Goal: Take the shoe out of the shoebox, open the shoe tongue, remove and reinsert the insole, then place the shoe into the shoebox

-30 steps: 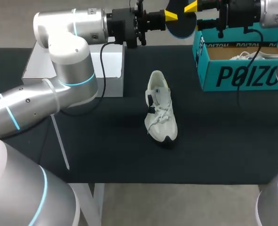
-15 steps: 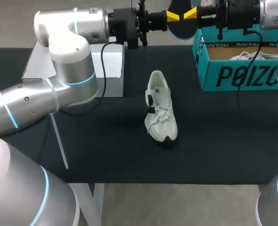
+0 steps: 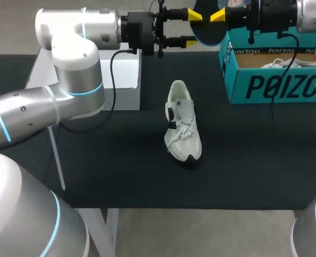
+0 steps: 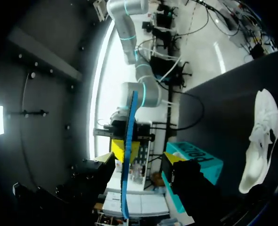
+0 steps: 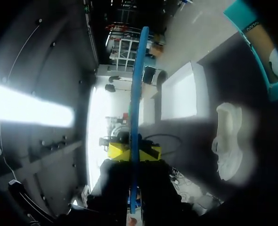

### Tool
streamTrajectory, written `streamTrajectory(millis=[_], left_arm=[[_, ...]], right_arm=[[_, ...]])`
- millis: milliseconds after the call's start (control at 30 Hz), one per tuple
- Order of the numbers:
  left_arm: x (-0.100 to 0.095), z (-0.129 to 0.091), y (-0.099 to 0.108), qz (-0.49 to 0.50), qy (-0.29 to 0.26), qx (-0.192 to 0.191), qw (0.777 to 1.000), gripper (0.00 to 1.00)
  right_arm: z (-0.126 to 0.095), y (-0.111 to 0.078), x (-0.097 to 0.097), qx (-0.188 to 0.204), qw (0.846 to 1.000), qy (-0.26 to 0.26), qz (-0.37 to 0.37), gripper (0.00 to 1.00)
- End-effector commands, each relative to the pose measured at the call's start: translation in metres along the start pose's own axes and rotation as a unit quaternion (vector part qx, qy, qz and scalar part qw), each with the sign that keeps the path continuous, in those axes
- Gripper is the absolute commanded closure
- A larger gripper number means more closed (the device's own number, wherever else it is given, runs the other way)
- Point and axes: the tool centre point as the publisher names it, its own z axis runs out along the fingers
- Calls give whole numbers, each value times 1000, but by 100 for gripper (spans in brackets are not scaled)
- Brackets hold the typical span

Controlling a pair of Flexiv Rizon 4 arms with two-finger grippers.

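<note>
- The white shoe (image 3: pixel 182 120) lies in the middle of the frame, on the black table (image 3: pixel 120 171).
- At the top middle, the right gripper (image 3: pixel 219 15) pinches the blue insole (image 3: pixel 206 32) tight.
- The left gripper (image 3: pixel 192 28) is spread wide, with one finger on each side of the insole, not touching it.
- The shoebox (image 3: pixel 270 80) sits at the upper right.

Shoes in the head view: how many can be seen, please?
2. One white shoe lies on the black table, near its middle. The other shoe lies inside the teal shoebox, only partly visible; the box may hide more.
</note>
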Motion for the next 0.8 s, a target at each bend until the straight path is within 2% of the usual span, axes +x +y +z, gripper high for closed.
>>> streamTrajectory(millis=[33,233,367,467,600,800], left_arm=[[-11,-31,-5,-17,62,-8,998,0],[-5,-55,-16,16,84,-32,996,0],[-3,-68,-30,48,88,-24,995,0],[-1,-81,-32,50,94,-23,994,0],[17,-102,-35,17,139,-18,990,0],[37,-125,-46,-20,179,-4,984,0]], right_arm=[[-7,2,1,-5,1000,-4,0,100],[-10,6,-1,-11,1000,-8,0,100],[-14,9,-1,-16,1000,-14,-3,100],[-18,11,0,-20,1000,-19,-8,100],[-22,13,4,-23,999,-26,-18,100],[-23,15,13,-34,998,-35,-26,100]])
